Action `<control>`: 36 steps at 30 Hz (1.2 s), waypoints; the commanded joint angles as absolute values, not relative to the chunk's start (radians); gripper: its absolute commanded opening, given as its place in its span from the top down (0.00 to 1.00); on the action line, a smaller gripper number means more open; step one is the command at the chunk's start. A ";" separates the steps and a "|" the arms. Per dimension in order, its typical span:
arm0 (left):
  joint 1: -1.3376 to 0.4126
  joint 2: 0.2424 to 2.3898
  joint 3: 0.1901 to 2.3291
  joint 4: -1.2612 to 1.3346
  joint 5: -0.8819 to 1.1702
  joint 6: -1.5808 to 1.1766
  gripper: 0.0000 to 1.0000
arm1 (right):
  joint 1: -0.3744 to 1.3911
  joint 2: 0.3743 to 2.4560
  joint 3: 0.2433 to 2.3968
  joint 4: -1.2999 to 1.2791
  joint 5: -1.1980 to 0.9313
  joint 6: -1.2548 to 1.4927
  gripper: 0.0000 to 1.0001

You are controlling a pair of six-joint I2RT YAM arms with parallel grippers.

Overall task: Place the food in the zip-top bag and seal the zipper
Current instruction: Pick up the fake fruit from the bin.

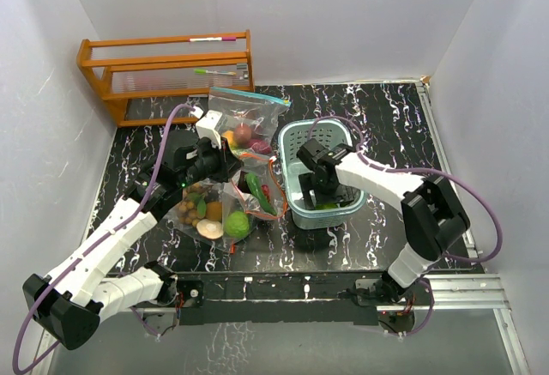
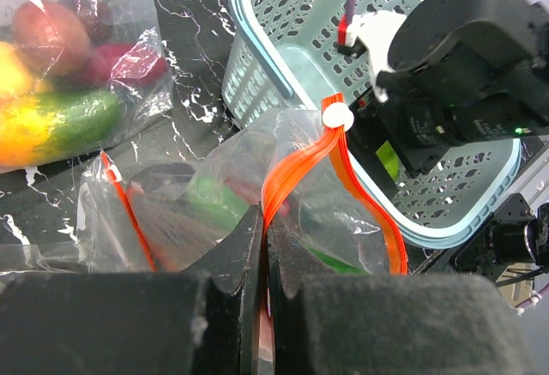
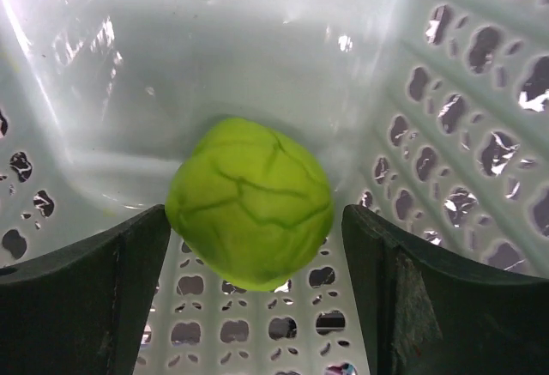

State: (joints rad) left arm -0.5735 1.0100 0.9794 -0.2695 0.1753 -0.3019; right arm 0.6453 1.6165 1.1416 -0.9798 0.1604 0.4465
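Note:
A clear zip-top bag with an orange zipper (image 2: 296, 156) and white slider (image 2: 337, 117) lies left of the teal basket (image 1: 296, 135); it also shows in the top view (image 1: 262, 188). My left gripper (image 2: 264, 212) is shut on its orange zipper rim, and also shows in the top view (image 1: 225, 166). My right gripper (image 3: 256, 220) is open, low inside the basket, its jaws on either side of a light green round toy vegetable (image 3: 249, 186) on the basket floor. That gripper shows from above too (image 1: 319, 196). Green and red food shows inside the orange-zipper bag.
A second bag with a blue zipper (image 1: 250, 117) holds red, yellow and green food at the back. Another bag (image 1: 206, 214) with nuts, a mushroom and a lime ball lies in front. A wooden rack (image 1: 167, 70) stands back left. White walls enclose the table.

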 commanded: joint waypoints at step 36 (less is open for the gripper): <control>-0.578 1.030 1.003 -0.275 0.168 -0.296 1.00 | 0.835 1.309 1.423 -0.649 -0.357 0.245 0.73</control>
State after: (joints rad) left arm -0.5735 1.0176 0.9668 -0.2695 0.1680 -0.2924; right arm 0.7273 1.3167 1.4326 -0.7937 -0.2298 0.2890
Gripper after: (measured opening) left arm 0.010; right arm 0.606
